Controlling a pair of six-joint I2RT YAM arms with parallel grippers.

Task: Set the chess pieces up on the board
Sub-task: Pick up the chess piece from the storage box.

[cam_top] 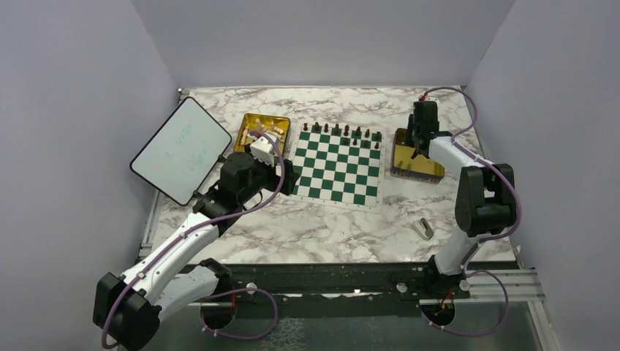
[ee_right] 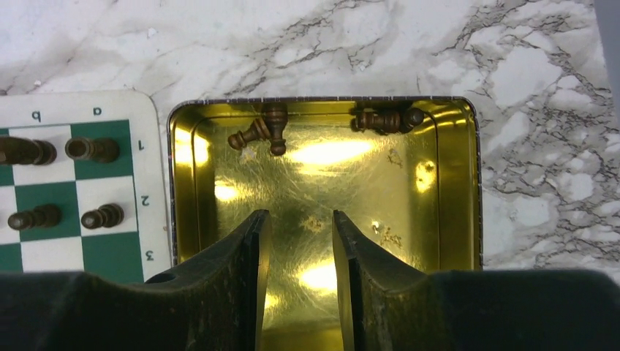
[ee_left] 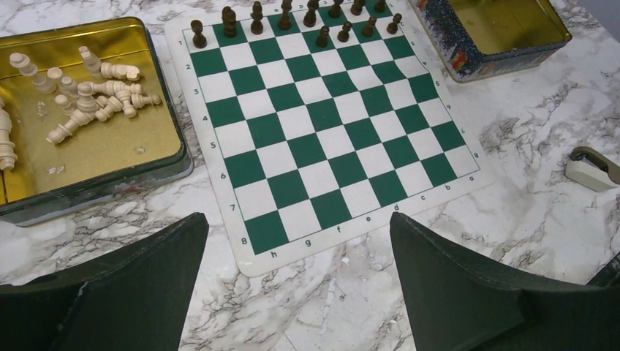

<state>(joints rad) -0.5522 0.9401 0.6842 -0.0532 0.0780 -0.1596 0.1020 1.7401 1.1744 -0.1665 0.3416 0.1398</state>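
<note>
The green-and-white board (cam_top: 338, 164) lies mid-table. Dark chess pieces (cam_top: 343, 131) stand along its far rows, seen upright in the left wrist view (ee_left: 285, 14). Cream pieces (ee_left: 102, 99) lie jumbled in the left gold tray (ee_left: 95, 157). My left gripper (ee_left: 297, 219) is open wide over bare marble just off the board's near-left corner (ee_left: 252, 252). My right gripper (ee_right: 298, 216) hangs over the right gold tray (ee_right: 322, 168), jaws apart with nothing between them. A few dark pieces (ee_right: 267, 131) lie along that tray's far wall, with another dark piece (ee_right: 384, 119) lying near its far right corner.
A rounded white tablet (cam_top: 180, 149) leans at the left. A small grey-beige block (cam_top: 425, 228) lies on the marble near the right arm's base. Grey walls close in the table on three sides.
</note>
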